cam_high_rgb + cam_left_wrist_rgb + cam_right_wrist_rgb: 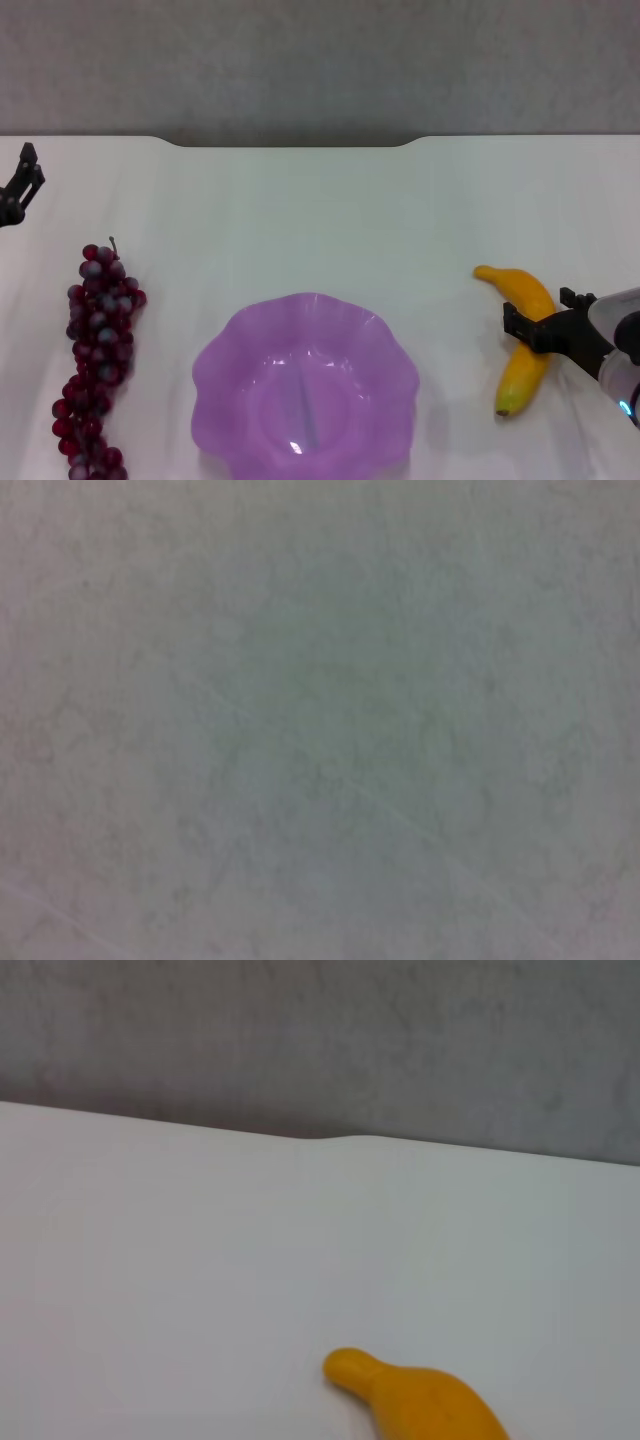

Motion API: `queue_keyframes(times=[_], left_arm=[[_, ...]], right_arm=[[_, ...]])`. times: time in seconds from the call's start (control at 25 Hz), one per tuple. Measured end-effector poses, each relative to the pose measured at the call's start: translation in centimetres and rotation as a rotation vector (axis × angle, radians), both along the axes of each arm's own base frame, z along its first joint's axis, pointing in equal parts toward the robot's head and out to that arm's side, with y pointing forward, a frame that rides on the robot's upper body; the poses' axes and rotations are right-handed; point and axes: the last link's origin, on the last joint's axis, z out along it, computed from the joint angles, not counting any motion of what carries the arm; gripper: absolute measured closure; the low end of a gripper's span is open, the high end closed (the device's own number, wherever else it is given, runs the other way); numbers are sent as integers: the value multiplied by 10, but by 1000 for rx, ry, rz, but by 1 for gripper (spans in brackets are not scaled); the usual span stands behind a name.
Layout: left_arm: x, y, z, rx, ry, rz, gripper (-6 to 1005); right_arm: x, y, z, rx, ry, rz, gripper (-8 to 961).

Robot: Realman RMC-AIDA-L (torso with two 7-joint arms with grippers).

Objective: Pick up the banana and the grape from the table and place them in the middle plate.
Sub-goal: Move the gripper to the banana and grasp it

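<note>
On the white bench [320,210] the purple plate [305,385] stands at the near middle. The grape [96,360] lies to the left of it, apart from it, stretched from far to near with its stem at the far end. The banana [525,335] lies to the right of the plate, well apart. The right gripper [530,328] reaches in from the right edge, and its 2 dark fingers [515,322] sit across the middle of the banana. The left gripper [22,185] is at the far left edge, beyond the grape.

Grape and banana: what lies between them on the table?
In the head view, the purple plate lies between the grape and the banana.
</note>
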Motion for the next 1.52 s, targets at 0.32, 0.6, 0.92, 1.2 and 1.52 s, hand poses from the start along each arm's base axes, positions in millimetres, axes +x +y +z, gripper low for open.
queue_keyframes(times=[0.32, 0.6, 0.92, 1.2, 1.52], left_arm=[[0, 0, 0, -1, 0, -1, 96], [1, 0, -1, -1, -1, -1, 97], [0, -1, -1, 0, -2, -1, 97], [0, -1, -1, 0, -4, -1, 97], [-1, -2, -1, -2, -7, 4, 96]], right_arm=[[1, 0, 1, -2, -5, -4, 133], [4, 2, 3, -7, -17, -19, 155], [5, 3, 2, -8, -17, -29, 245], [7, 5, 5, -5, -26, -38, 297], [1, 14, 7, 0, -29, -24, 335]])
